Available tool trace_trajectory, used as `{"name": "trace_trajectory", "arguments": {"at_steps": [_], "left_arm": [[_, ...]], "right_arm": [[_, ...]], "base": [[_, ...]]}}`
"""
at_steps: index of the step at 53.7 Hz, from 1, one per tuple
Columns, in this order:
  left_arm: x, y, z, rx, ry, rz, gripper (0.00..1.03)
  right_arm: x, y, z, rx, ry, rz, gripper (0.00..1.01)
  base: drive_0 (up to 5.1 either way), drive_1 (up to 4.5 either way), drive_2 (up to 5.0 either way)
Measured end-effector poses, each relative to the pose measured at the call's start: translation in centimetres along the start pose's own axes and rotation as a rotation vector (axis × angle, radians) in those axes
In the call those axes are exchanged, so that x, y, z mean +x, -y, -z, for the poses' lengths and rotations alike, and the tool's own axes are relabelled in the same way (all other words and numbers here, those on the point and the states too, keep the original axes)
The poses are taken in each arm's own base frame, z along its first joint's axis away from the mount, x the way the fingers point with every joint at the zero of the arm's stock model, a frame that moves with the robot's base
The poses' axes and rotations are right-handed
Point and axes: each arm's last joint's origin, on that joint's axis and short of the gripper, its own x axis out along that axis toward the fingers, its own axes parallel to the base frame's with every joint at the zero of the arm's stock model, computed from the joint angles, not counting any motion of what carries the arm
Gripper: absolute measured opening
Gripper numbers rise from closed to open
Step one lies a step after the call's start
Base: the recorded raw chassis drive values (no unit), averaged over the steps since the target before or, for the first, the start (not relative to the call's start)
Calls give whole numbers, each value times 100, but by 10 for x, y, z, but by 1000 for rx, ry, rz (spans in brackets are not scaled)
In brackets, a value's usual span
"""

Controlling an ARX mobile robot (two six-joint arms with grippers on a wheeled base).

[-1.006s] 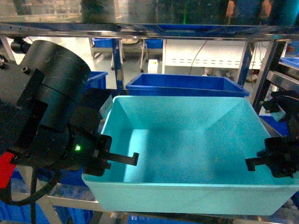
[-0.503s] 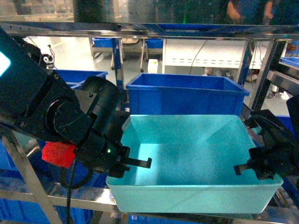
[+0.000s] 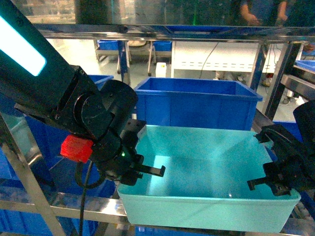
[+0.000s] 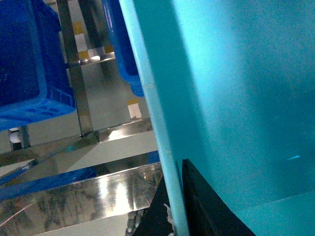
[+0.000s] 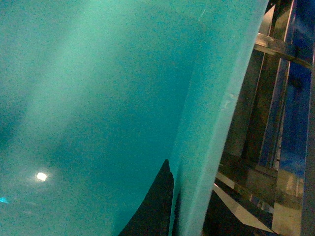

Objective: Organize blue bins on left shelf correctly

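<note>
Between steel uprights, both grippers' jaws clamp the turquoise bin's [image 3: 206, 162] side rims, royal-blue crate [image 3: 197, 101] close behind.

Pale, brightly lit floor [image 3: 106, 56] behind; a white cabinet [image 3: 216, 61] stands beyond; 1 person [image 3: 256, 12] at top right.
</note>
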Motion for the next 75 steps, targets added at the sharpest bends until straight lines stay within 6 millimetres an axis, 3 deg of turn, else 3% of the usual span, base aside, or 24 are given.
{"name": "trace_trajectory", "arguments": {"at_steps": [25, 27, 34, 45, 51, 57, 75], "left_arm": [[0, 0, -2, 18, -6, 5, 2], [0, 0, -3, 18, -4, 3, 3], [3, 4, -4, 67, 3, 16, 29], [3, 7, -6, 74, 29, 42, 68], [3, 6, -10, 67, 62, 60, 84], [0, 4, -17, 58, 107, 84, 100], [-36, 0, -45, 40, 271, 103, 98]], "right_arm": [[0, 0, 1, 7, -14, 6, 7], [0, 0, 1, -18, -22, 19, 15], [3, -4, 3, -192, -42, 63, 43], [3, -6, 1, -226, -24, 60, 81], [3, -6, -3, -217, 24, 45, 98], [3, -10, -7, -201, 75, 36, 97], [-12, -9, -20, -155, 209, 62, 98]], "base": [[0, 0, 0], [0, 0, 0], [0, 0, 0], [0, 0, 0], [0, 0, 0], [0, 0, 0], [0, 0, 0]]}}
